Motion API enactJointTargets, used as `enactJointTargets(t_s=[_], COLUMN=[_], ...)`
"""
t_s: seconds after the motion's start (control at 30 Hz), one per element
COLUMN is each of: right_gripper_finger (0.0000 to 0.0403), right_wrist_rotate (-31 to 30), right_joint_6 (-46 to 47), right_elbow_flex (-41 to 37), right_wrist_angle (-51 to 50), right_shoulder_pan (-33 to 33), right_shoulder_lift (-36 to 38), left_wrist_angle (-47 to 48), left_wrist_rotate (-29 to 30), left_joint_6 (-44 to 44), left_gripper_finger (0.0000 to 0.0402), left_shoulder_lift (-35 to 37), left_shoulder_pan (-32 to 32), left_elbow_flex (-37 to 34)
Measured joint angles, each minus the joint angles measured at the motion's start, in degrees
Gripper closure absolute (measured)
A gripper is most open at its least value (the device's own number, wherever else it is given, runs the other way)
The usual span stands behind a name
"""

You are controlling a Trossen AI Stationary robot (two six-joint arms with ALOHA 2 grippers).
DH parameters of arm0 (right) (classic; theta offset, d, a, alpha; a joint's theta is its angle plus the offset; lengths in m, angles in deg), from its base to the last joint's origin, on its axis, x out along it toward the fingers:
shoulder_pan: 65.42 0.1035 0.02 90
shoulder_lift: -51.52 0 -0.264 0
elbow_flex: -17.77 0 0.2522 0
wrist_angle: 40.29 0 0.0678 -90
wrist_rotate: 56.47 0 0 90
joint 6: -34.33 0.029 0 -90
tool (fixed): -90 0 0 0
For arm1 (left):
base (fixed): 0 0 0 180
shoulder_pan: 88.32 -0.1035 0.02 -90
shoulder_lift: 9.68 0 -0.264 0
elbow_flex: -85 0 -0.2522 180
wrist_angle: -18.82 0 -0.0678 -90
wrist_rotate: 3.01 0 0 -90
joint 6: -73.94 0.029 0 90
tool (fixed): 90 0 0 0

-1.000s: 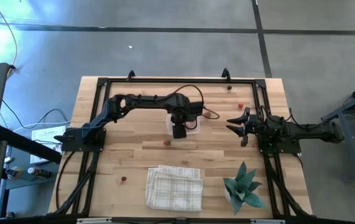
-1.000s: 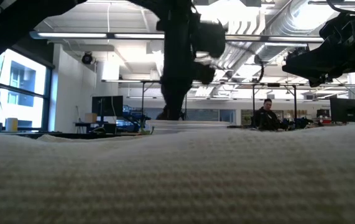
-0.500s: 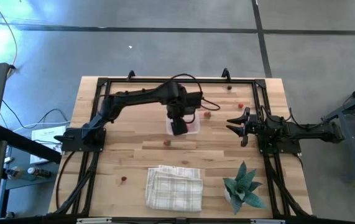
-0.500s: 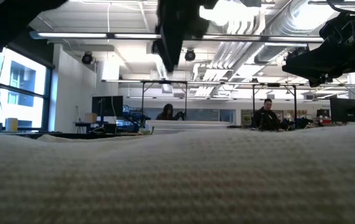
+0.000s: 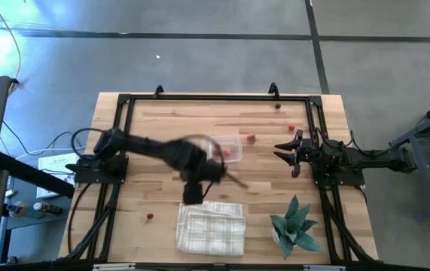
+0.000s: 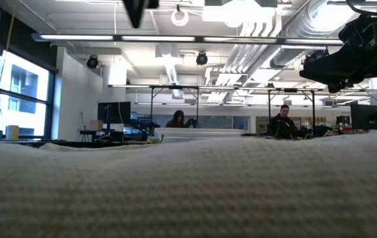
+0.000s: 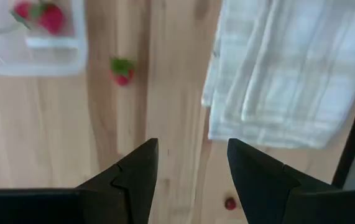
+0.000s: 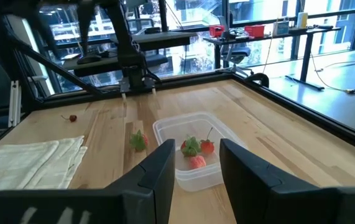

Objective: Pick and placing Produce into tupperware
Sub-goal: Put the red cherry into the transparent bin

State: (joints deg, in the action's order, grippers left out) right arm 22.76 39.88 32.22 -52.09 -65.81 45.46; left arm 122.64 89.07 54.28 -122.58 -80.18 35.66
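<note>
1. The clear tupperware point(image 5: 227, 150) sits on the wooden surface point(image 5: 162, 120) near its middle, toward the far edge. It holds a few red produce pieces point(image 8: 197, 153) with green tops.
2. One loose strawberry-like piece point(image 7: 122, 70) lies on the bare wood just beside the tupperware, between it and the folded cloth.
3. More tiny pieces are scattered well apart: a red piece point(image 5: 251, 138) beside the tupperware on its right-arm side, a second red piece point(image 5: 291, 129) near my right arm, a dark piece point(image 5: 277, 106) near the far edge, and a small red piece point(image 5: 148, 217) near the front, left of the cloth.
4. The white checked folded cloth point(image 5: 211, 226) lies at the front of the surface.
5. My left hand point(image 7: 191, 160) hangs above the wood between tupperware and cloth, fingers spread and holding nothing.
6. My right hand point(image 8: 196, 163) waits at the right side of the surface, pointed at the tupperware, fingers apart and empty.
7. A small green potted plant point(image 5: 296, 226) stands at the front right corner.
</note>
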Motion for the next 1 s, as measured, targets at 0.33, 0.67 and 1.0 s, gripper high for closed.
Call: enactJointTargets(t_s=[0.33,0.67,1.0], right_gripper_finger=[0.0286,0.0286,0.0286], right_wrist_rotate=[0.0,0.0,0.0], right_joint_6=[-0.02,0.0,-0.01], right_elbow_flex=[0.0,0.0,0.01], right_wrist_angle=[-0.02,-0.02,-0.01], right_shoulder_pan=[0.0,0.0,0.0], right_shoulder_lift=[0.0,0.04,0.04], left_wrist_angle=[-0.18,-12.84,-28.81], left_wrist_rotate=[2.06,1.63,-5.19], left_joint_6=[-15.19,-32.89,-50.34], left_gripper_finger=[0.0218,0.0218,0.0218], left_shoulder_lift=[1.22,16.02,32.41], left_shoulder_pan=[10.51,16.34,18.3], left_elbow_flex=[-15.26,-33.11,-58.14])
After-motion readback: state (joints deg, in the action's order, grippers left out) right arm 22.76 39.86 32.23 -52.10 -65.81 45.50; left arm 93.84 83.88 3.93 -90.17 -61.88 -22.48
